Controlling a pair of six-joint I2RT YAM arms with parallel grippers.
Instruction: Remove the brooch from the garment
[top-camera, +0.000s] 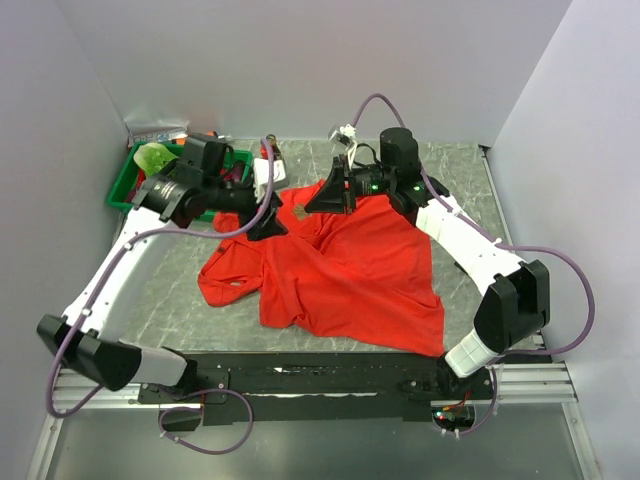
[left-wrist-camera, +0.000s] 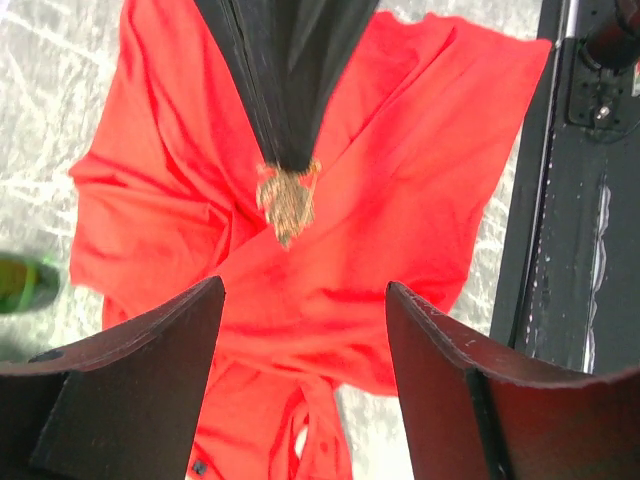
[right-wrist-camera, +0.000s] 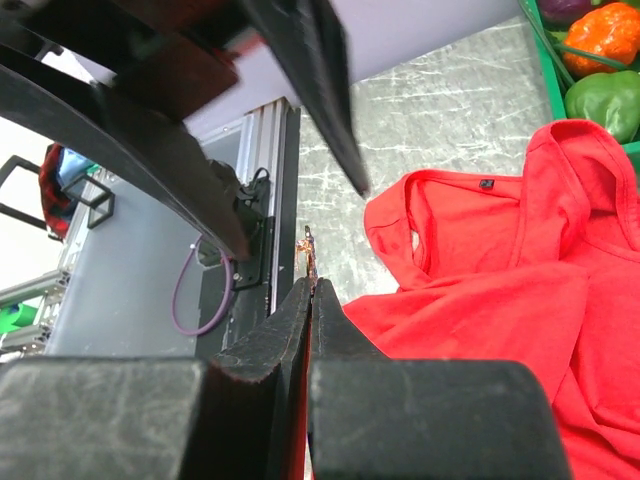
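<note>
The red garment (top-camera: 350, 270) lies crumpled mid-table; it also shows in the left wrist view (left-wrist-camera: 400, 150) and the right wrist view (right-wrist-camera: 500, 300). My right gripper (top-camera: 312, 203) is shut on the tiny gold brooch (top-camera: 299, 211) at the garment's far edge. In the right wrist view the brooch (right-wrist-camera: 309, 252) sticks out of the closed fingertips of this gripper (right-wrist-camera: 312, 285). In the left wrist view the brooch (left-wrist-camera: 285, 200) hangs from those black fingers above the cloth. My left gripper (top-camera: 268, 228) is open and empty just left of it, its fingers spread above the garment (left-wrist-camera: 303, 288).
A green bin (top-camera: 130, 185) with toy vegetables (right-wrist-camera: 590, 50) stands at the back left. A bottle stands beside it. The black base rail (top-camera: 330, 375) runs along the near edge. Grey walls close in the table.
</note>
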